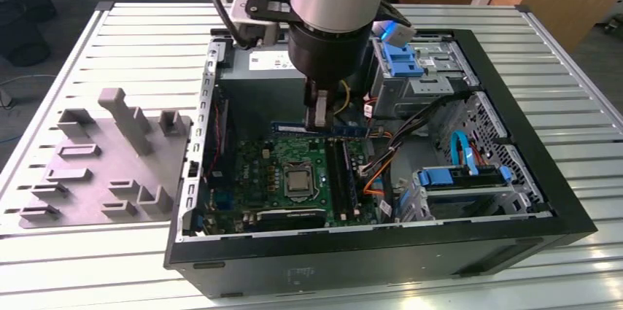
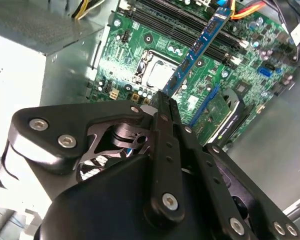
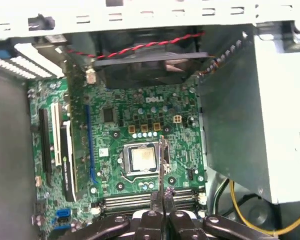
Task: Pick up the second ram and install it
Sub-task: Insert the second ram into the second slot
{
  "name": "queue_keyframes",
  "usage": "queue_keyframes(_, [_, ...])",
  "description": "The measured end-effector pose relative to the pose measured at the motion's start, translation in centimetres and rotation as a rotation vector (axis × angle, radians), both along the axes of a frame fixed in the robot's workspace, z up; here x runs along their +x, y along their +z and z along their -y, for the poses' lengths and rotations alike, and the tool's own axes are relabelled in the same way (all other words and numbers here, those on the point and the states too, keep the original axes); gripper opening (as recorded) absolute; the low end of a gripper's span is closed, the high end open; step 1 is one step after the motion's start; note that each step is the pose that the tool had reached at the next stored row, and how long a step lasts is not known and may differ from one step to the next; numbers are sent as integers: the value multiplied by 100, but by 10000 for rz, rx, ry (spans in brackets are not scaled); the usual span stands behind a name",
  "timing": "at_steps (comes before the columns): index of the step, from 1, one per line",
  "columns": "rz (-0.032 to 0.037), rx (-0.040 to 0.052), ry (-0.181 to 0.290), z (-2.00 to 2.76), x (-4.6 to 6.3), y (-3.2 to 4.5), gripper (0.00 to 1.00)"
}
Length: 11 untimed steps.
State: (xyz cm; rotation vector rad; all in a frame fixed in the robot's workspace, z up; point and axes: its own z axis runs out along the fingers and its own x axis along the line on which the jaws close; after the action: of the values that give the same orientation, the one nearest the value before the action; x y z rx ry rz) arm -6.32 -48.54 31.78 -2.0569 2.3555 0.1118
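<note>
Holding the second ram [image 2: 197, 47] near its middle, my fingers [image 2: 161, 107] are closed flat on its two faces. The stick rides edge-on above the motherboard [image 3: 140, 120] inside the open computer case [image 1: 545, 208] on the table [image 1: 127, 25]. It lies crosswise to the long black slots [image 1: 338, 171] and is not seated. I judge it light and stiff but fragile. The grip belongs on the bare board faces, clear of the contact edge, and any twisting could crack it.
</note>
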Motion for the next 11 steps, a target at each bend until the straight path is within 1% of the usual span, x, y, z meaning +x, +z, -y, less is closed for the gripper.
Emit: queue_keyframes(11, [0,0,-1995,0,0,-11,13])
